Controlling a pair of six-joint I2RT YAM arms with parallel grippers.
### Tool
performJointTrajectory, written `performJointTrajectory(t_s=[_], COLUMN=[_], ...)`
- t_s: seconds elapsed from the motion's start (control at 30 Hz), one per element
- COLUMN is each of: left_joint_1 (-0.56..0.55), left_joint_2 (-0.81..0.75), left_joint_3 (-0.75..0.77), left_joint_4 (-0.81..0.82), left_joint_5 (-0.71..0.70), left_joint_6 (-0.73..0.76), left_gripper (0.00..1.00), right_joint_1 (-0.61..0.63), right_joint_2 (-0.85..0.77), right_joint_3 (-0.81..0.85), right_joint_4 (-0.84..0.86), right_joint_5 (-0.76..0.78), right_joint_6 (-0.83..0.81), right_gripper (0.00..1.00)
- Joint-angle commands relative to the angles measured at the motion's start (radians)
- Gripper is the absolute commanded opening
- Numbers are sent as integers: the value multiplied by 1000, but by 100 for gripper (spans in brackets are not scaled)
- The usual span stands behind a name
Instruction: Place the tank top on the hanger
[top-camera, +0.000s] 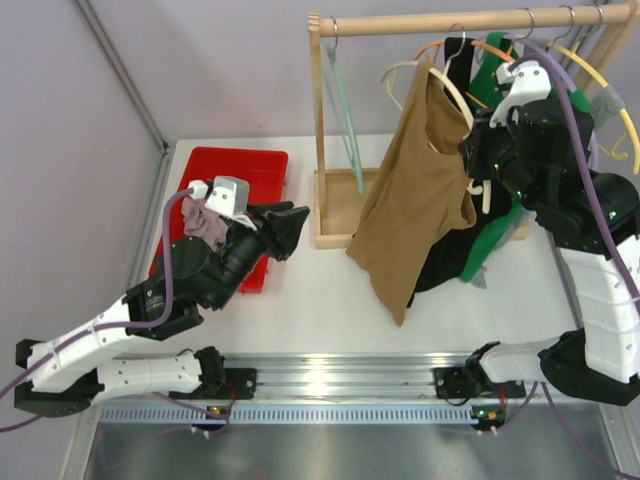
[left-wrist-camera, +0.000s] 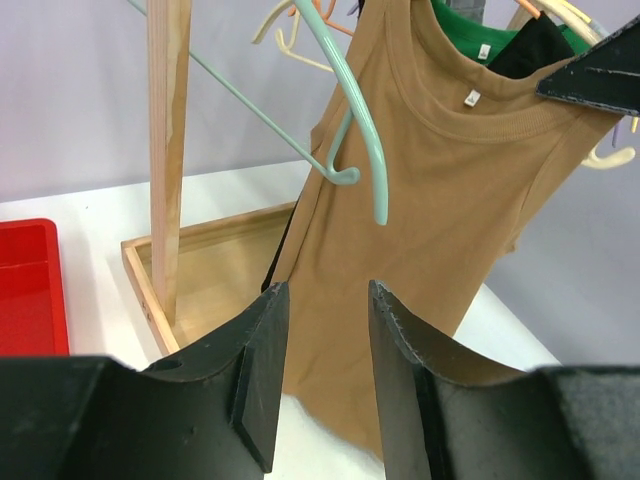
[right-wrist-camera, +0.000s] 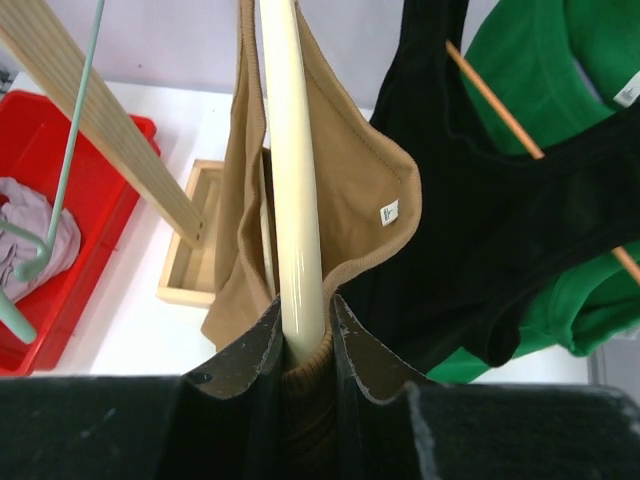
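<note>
White table (top-camera: 330, 290) fills the scene we look down on, with a wooden rack (top-camera: 318, 120) standing at its far side, its base a shallow box. From that rack's rail hang the clothes. The tan tank top (top-camera: 415, 200) is the front one, draped over the cream hanger (right-wrist-camera: 290, 150) and tilted, its hem dropping close to the table in front of the rack's base. Behind it we see a black garment (right-wrist-camera: 480, 200) and a green garment (right-wrist-camera: 540, 70), with an orange hanger (right-wrist-camera: 495, 100) running between them. A red tray (top-camera: 250, 165) lies at the left, well apart from the rack. A pale green hanger (left-wrist-camera: 355, 100) dangles from the rail's left end, bare. A small mauve cloth (top-camera: 205, 225) rests in the tray, partly hidden by the left arm.

At the rack, the right gripper (right-wrist-camera: 303, 320) clamps the cream hanger's arm, with tan fabric bunched between its jaws just under the plastic. We cannot tell whether the hanger's hook sits on the rail. The left gripper (left-wrist-camera: 322, 300) hovers over the table between tray and rack, jaws apart and holding nothing, facing the tank top.
</note>
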Motion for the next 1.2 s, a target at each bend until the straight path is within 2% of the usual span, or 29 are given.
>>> performJointTrajectory(t_s=[0.0, 0.6, 0.83, 1.17], left_joint_1=[-3, -3, -3, -3], left_joint_2=[-15, 0, 2, 0], left_joint_3=[44, 58, 52, 33], left_joint_4=[-1, -10, -12, -10], left_joint_5=[22, 28, 25, 16], left_joint_6=[21, 26, 21, 18], left_gripper=[42, 42, 42, 42], right_joint_1=[-51, -237, -281, -283], right_joint_2=[8, 66, 80, 30], right_joint_3=[89, 122, 77, -58], right_joint_4=[157, 274, 294, 317], right_joint_5=[-35, -198, -258, -259], right_joint_6=[-62, -118, -105, -76], right_gripper=[0, 0, 0, 0])
